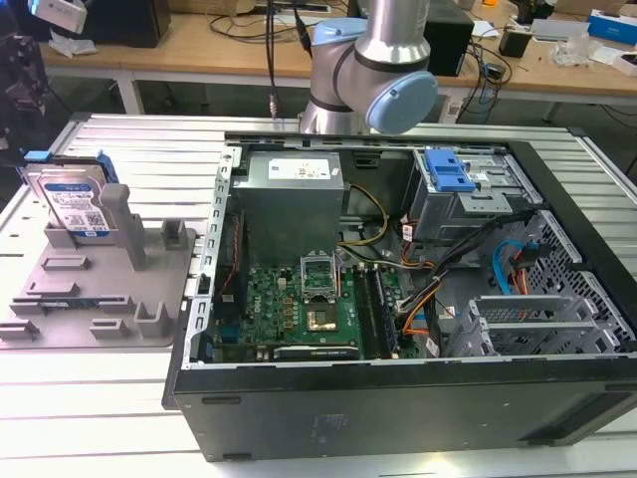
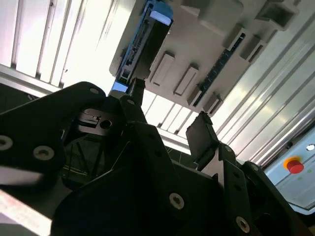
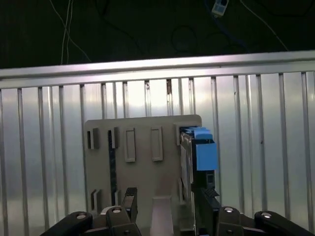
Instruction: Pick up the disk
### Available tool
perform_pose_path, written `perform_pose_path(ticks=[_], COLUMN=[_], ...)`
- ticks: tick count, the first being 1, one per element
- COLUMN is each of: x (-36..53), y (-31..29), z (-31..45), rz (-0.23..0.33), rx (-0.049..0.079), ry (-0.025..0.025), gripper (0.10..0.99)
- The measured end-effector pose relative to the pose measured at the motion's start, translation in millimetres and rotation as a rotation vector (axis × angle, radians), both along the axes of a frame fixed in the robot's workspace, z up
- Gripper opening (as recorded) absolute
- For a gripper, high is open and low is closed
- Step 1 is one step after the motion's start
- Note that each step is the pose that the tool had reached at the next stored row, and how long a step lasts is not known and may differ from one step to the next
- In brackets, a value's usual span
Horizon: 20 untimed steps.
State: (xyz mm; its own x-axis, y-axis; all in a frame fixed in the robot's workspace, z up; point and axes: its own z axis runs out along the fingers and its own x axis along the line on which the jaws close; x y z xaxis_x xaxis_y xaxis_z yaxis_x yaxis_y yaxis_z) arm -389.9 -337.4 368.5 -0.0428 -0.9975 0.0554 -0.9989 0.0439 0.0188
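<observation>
On ribbed grey plastic holder (image 1: 111, 299): flat silver disk (image 1: 72, 205) upright.

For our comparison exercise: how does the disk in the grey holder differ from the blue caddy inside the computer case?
Colour: the disk is silver with a white-and-blue label; the blue caddy is plain blue plastic. Place: the disk stands in the grey holder, outside the computer case; the blue caddy sits inside it. Pose: the disk stands on edge; the blue caddy lies roughly flat. Both carry blue plastic.
</observation>
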Motion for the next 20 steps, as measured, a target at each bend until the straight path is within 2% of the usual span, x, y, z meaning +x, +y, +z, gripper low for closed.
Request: perform_pose_path(ticks=[1,2,4,5,6,7,9,14,16,20], x=[-0.2,-0.4,-9.4,-12.8,-20.9,-24.8,-28.5,-28.7,-28.7,-29.3], y=[9.9,13.6,14.9,14.9,14.9,14.9,15.9,16.7,21.5,25.7], z=[-0.5,-1.3,-3.5,-4.1,-5.6,-6.1,-6.5,-6.4,-7.6,-9.6], rz=[0.005,0.008,0.008,0.008,0.008,0.008,0.009,0.009,0.009,0.01], rx=[0.0,0.0,0.0,-0.001,-0.001,-0.001,-0.003,-0.004,-0.004,-0.004], ry=[-0.0027,-0.0066,-0.0246,-0.0292,-0.0387,-0.0425,-0.0444,-0.0441,-0.0442,-0.0444], gripper=[0.616,0.616,0.616,0.616,0.616,0.616,0.616,0.616,0.616,0.616])
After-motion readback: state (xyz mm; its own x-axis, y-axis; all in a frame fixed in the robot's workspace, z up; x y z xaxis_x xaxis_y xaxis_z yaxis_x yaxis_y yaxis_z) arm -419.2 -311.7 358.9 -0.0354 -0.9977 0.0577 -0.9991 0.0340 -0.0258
